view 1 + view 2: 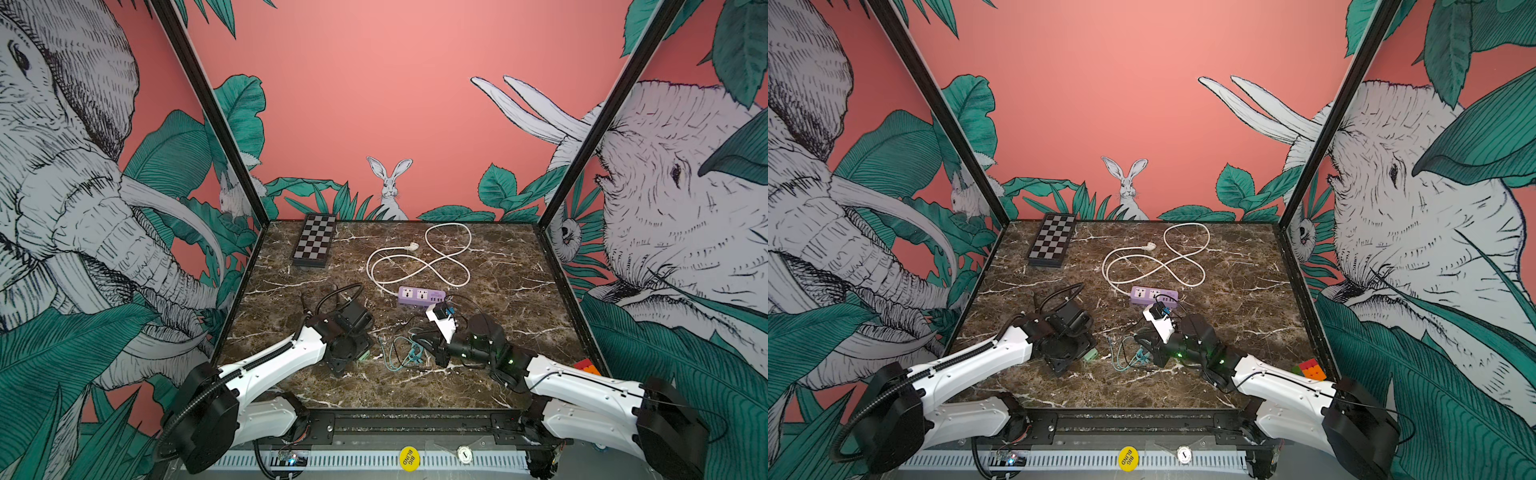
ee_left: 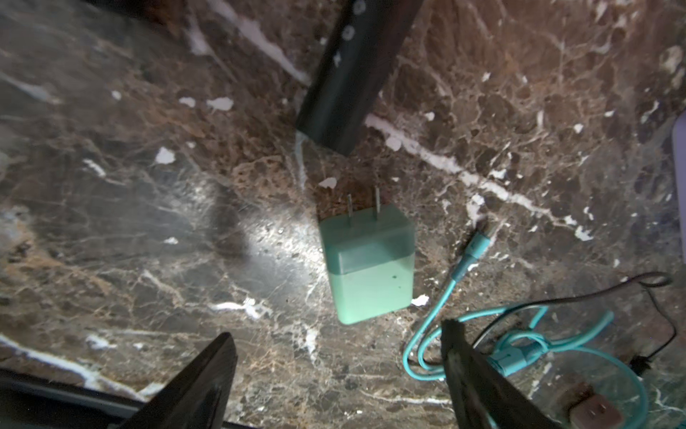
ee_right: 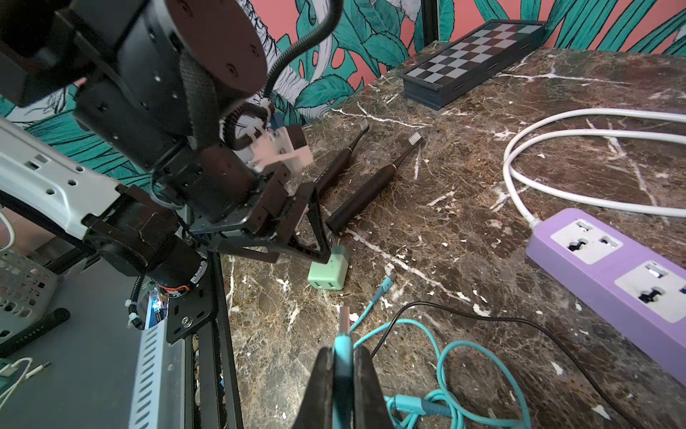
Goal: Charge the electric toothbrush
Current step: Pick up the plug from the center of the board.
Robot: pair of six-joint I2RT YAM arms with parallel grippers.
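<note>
Two black electric toothbrushes (image 3: 375, 189) (image 3: 339, 163) lie side by side on the marble table; the butt of one handle (image 2: 345, 74) shows in the left wrist view. A mint green wall adapter (image 2: 367, 267) (image 3: 328, 269) (image 1: 365, 355) lies on its side, prongs toward the toothbrushes. My left gripper (image 2: 337, 356) (image 1: 351, 359) hovers just over it, open, with nothing between the fingers (image 2: 208, 382). My right gripper (image 3: 343, 366) (image 1: 1152, 347) is shut on the USB plug (image 3: 344, 321) of the teal cable (image 3: 445, 356) (image 1: 399, 353), plug tip pointing toward the adapter.
A purple power strip (image 1: 420, 296) (image 3: 608, 267) lies behind the right gripper, its white cord (image 1: 419, 257) looped toward the back. A folded chessboard box (image 1: 314, 241) sits back left. A Rubik's cube (image 1: 1310, 369) is at the right edge. A thin black wire (image 3: 519, 319) crosses the teal cable.
</note>
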